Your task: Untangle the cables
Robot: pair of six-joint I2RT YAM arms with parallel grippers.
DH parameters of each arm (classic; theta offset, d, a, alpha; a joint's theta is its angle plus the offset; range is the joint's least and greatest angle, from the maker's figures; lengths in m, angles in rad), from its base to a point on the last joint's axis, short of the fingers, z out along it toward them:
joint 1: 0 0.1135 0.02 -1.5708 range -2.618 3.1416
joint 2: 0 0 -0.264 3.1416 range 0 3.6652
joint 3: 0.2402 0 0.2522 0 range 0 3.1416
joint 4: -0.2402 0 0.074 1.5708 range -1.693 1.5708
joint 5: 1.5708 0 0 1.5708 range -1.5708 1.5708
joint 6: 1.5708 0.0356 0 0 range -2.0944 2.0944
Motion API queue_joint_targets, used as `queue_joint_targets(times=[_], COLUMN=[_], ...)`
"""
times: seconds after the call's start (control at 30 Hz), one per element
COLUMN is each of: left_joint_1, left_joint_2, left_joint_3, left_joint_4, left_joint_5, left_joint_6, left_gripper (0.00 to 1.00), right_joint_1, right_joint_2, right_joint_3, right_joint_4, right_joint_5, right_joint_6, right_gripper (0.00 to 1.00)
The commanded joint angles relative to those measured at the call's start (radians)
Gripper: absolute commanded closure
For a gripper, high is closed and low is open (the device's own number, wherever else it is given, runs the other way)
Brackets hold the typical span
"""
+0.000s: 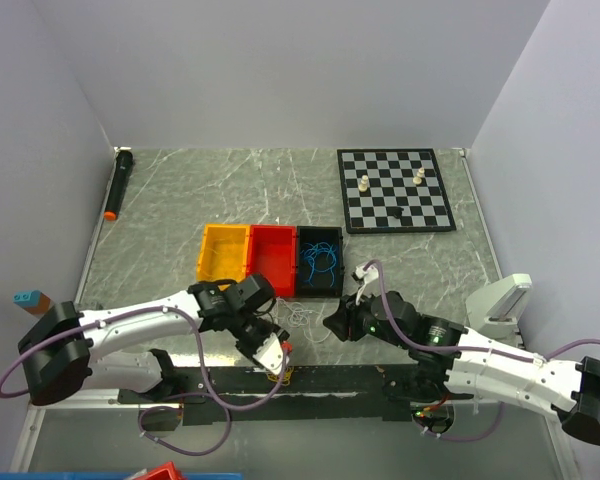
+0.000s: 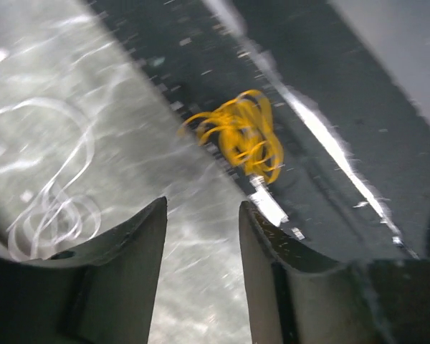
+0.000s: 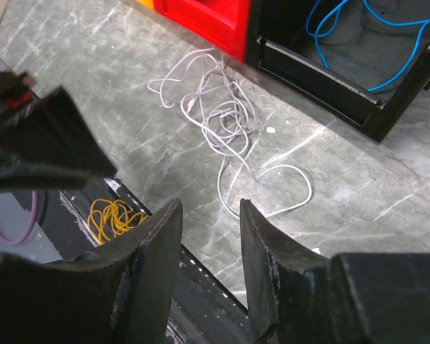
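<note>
White cable is lying loose on the bench just ahead of the right jaws, with the blue cable in the black bin beyond it. Yellow cable clump sits on the black rail ahead of the left jaws. Both jaws spread apart, gripping nothing.

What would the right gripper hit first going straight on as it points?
Probably the white cable, loose on the table just ahead of the right gripper; depth is hard to judge.

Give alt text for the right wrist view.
A white cable lies in loose loops on the table, beside a red bin and a black bin holding a blue cable. The open, empty right end effector fills the foreground; a yellow cable lies lower left.
</note>
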Motion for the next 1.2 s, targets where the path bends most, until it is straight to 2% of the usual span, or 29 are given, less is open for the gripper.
queue_joint_targets(times=[0.0,0.4,0.8,1.0,1.17], left_joint_1=[-0.041,-0.098,-0.135,-0.139,-0.143], left_joint_2=[0.041,0.123,0.15,0.147,0.14], left_joint_3=[0.04,0.063,0.076,0.059,0.062], left_joint_4=[-0.066,0.041,0.018,0.091,0.081], left_joint_5=[0.097,0.092,0.097,0.081,0.071], left_joint_6=[0.096,0.007,-0.004,-0.053,-0.047], left_gripper=[0.49,0.52,0.62,0.71,0.9], right_joint_1=[-0.006,-0.007,-0.009,-0.01,-0.01], right_joint_2=[0.014,-0.032,-0.073,-0.081,-0.081], right_joint_3=[0.032,0.006,-0.014,-0.025,-0.022], right_joint_4=[0.035,0.023,0.004,0.006,-0.003], right_joint_5=[0.004,0.017,0.041,0.049,0.052], right_joint_6=[0.0,0.001,0.009,0.021,0.023], right_gripper=[0.55,0.59,0.64,0.7,0.74])
